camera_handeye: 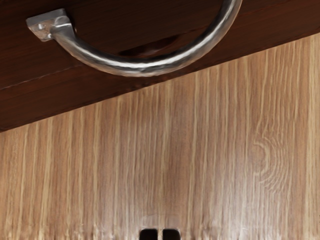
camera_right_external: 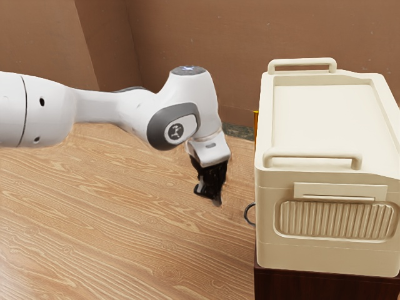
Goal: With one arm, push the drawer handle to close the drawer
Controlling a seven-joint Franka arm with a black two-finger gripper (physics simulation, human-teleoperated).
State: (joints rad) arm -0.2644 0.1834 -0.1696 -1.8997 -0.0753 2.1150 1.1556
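Brown wall (camera_right_external: 250, 50), pale wood floor (camera_right_external: 125, 206) with streaky grain. Handle (camera_handeye: 145, 67): curved, polished metal, arcing off a dark wood front (camera_handeye: 95, 30). It's at the left side of the cabinet (camera_right_external: 325, 289), exterior view's right. Can't tell how far the drawer is open. Cream case (camera_right_external: 325, 125) on top: far and near rails, ribbed near panel (camera_right_external: 337, 220); contents hidden. Gripper (camera_right_external: 209, 195) is left of the handle in the exterior view, apart from it, jaws closed to a sliver. Wrist view adds the handle's squarish metal foot (camera_handeye: 50, 25); exterior view gives a thin dark loop.
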